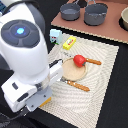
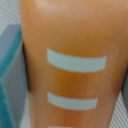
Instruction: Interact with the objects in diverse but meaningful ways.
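Taking up most of the exterior view's left side is the big white robot arm (image 1: 27,55), bent down low over the pale woven placemat (image 1: 102,85) on the dark table (image 1: 117,107). Its fingers are hidden behind the arm's own body there, but they're partly closed, pinching something orange. The wrist view is almost entirely filled by a blurry golden-orange bread loaf (image 2: 75,40) with pale bars across it, right up against the camera, with a grey-and-teal edge (image 2: 12,75) just beside it.

Further back sit two grey round pots (image 1: 95,14) on a brown board (image 1: 112,30). On the mat there's a round wooden plate (image 1: 75,72) with a red round fruit (image 1: 79,60) on its far edge, an orange-handled fork (image 1: 92,62) just beside the fruit and an orange-handled knife (image 1: 77,86) along the plate's near side. Near the mat's far corner lie a flat yellow packet with red print (image 1: 69,43) and a pale blue-white carton (image 1: 55,35), close together.
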